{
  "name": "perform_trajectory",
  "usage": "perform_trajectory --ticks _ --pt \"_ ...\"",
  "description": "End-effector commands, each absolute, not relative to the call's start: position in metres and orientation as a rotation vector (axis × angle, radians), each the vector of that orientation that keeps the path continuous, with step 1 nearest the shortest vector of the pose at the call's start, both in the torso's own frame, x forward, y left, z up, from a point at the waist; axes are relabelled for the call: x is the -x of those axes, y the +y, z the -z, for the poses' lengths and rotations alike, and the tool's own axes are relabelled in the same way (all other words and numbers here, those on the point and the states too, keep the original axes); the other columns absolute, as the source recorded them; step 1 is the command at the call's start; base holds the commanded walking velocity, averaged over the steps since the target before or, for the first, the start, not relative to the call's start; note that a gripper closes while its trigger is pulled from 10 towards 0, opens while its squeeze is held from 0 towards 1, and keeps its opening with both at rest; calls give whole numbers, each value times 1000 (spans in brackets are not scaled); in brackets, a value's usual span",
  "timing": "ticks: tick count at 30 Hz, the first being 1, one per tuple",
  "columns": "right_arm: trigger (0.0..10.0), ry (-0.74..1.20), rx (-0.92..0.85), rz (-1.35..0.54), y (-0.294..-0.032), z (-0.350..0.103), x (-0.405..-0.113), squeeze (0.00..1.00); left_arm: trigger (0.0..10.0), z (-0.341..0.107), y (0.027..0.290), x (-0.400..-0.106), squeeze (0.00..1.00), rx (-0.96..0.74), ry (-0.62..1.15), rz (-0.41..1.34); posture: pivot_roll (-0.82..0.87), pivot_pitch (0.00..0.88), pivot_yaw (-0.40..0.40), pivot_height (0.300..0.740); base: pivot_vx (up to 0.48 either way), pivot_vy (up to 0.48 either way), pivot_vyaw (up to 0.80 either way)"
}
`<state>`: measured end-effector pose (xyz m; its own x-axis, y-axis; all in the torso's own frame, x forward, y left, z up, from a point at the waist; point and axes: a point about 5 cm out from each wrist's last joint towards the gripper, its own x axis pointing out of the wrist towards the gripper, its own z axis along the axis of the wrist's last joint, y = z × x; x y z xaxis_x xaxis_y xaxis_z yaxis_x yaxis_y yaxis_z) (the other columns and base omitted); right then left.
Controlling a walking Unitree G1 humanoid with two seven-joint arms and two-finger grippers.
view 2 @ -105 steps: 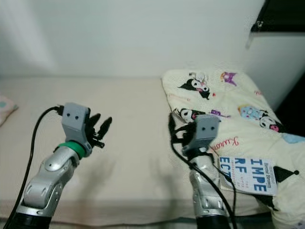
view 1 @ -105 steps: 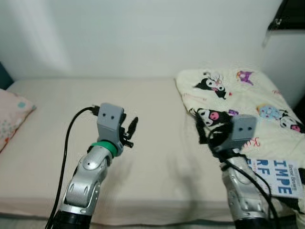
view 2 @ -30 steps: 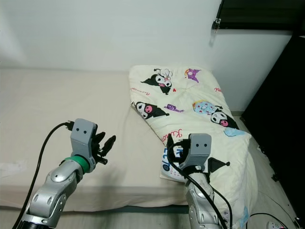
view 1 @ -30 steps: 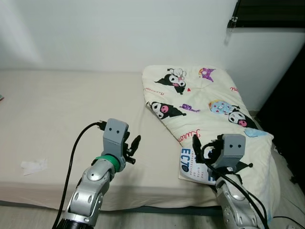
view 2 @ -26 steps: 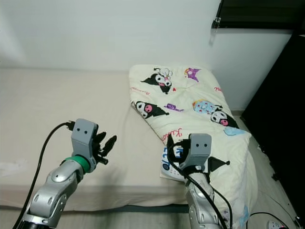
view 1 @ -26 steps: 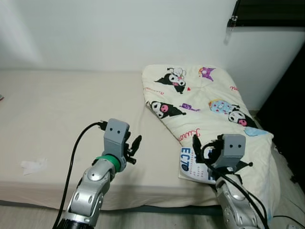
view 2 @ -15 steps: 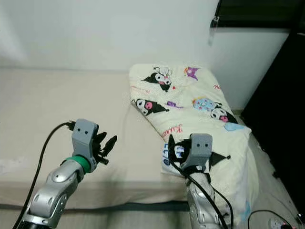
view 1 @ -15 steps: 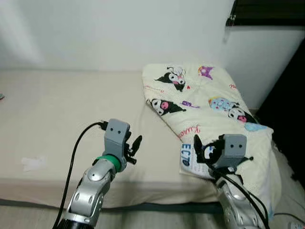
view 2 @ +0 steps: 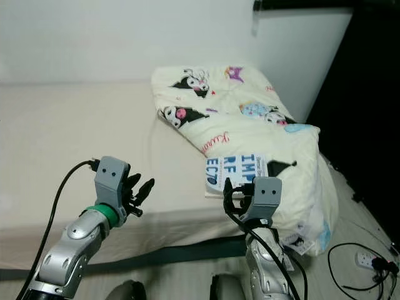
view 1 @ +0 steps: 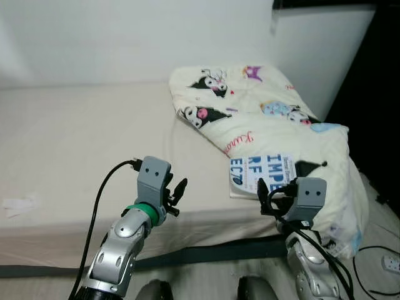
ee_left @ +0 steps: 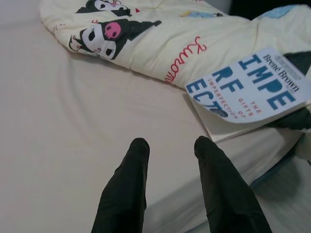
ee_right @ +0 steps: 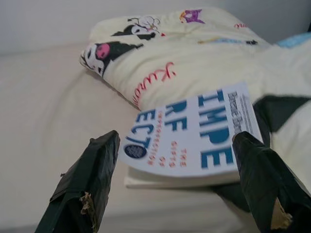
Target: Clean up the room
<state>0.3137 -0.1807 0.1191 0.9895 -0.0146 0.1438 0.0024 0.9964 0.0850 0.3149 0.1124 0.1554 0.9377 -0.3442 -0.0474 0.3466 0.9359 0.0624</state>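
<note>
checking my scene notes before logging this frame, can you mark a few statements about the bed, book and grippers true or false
1. A book with blue letters on its cover lies near the edge of the bed. True.
2. The right gripper is shut on the book. False: its fingers are spread wide with the book lying beyond them, untouched.
3. A cartoon-print blanket lies bunched on the robot's right side of the bed. True.
4. The left gripper holds a pillow. False: its fingers are apart and hold nothing, above the bare sheet.
5. The book lies flat in the middle of the bare sheet, far from the blanket. False: it rests against the blanket.
</note>
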Motion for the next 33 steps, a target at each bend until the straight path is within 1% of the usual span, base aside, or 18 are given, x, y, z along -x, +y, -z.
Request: perform_trajectory --ticks 1,6,8,10,11,12,13,15,16,17,19,22,24,28,31,33 --pt "10000 -139 -95 20 -184 -116 -313 0 10000 -150 114 -314 0 -85 59 352 -148 94 134 555 0 0 0" --pt "10000 -140 -117 15 -184 -116 -313 0 10000 -151 114 -315 0 -85 60 352 -144 98 135 540 0 0 0" --pt "10000 -139 -163 -3 -183 -115 -314 0 10000 -151 114 -314 0 -86 59 351 -139 104 135 540 0 0 0" --pt "10000 -115 -321 -24 -182 -109 -314 0 10000 -152 113 -314 0 -84 58 349 -136 108 135 540 0 0 0" --pt "10000 -115 -321 -24 -182 -109 -314 0 10000 -152 113 -314 0 -84 58 349 -136 108 135 540 0 0 0" --pt "10000 -107 -386 -31 -182 -107 -314 0 10000 -152 113 -314 0 -84 57 348 -136 108 135 540 0 0 0" --pt "10000 -107 -386 -31 -182 -107 -314 0 10000 -152 113 -314 0 -84 57 348 -136 108 135 540 0 0 0" --pt "10000 -89 -559 -25 -184 -100 -315 0 10000 -153 112 -314 0 -82 54 349 -130 110 135 540 0 0 0" --pt "10000 -89 -559 -25 -184 -100 -315 0 10000 -153 112 -314 0 -82 54 349 -130 110 135 540 0 0 0" --pt "10000 -85 -647 -25 -185 -97 -315 0 10000 -153 111 -314 0 -81 53 350 -130 110 135 540 0 0 0" --pt "10000 -92 -738 -41 -186 -94 -315 0 10000 -154 111 -315 0 -81 50 349 -125 111 136 540 0 0 0" --pt "10000 -119 -790 -161 -179 -101 -315 0 10000 -155 113 -315 0 -81 50 345 -124 112 139 540 0 0 0" --pt "10000 -125 -800 -194 -177 -103 -315 0 10000 -155 113 -315 0 -82 50 345 -124 111 138 540 0 0 0" --pt "10000 -130 -781 -301 -168 -110 -316 0 10000 -155 114 -314 0 -82 51 343 -119 111 134 540 0 0 0" --pt "10000 -130 -781 -318 -164 -111 -316 0 10000 -154 114 -314 0 -81 51 341 -122 111 134 540 0 0 0" --pt "10000 -96 -794 -256 -168 -103 -319 0 10000 -154 114 -313 0 -80 52 342 -119 113 136 540 0 0 0"
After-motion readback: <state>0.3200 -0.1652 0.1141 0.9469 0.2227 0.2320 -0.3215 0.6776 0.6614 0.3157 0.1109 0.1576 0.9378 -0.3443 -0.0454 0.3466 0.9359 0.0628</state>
